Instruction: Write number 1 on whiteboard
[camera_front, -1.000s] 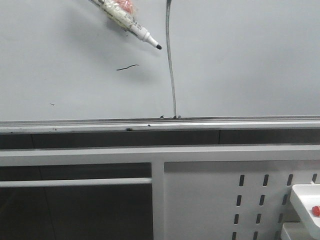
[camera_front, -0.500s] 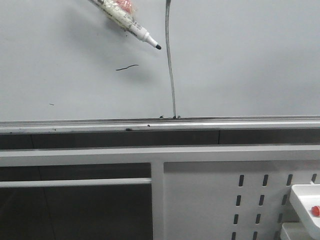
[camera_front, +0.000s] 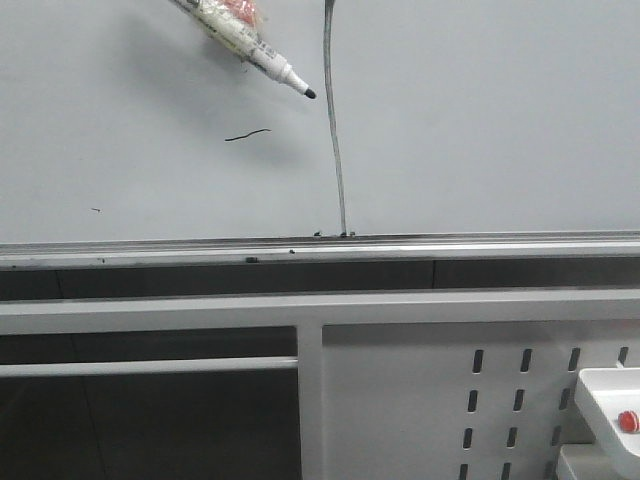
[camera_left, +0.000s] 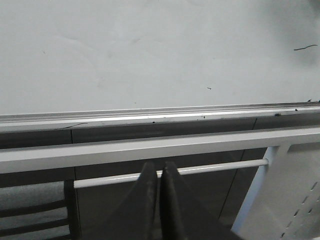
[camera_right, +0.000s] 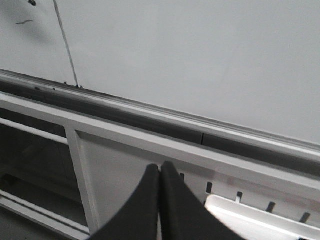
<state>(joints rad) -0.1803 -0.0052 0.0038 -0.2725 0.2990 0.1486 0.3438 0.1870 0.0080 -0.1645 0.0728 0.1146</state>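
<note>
Whiteboard (camera_front: 480, 110); marker (camera_front: 250, 42) front-view only.

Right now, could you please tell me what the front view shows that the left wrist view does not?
Only the front view shows the marker, its tip off the whiteboard, the long grey line, and a white tray with a red piece. Only the left wrist view shows the left tool, shut and empty. Both show the whiteboard, its rail and the short stray mark.
</note>
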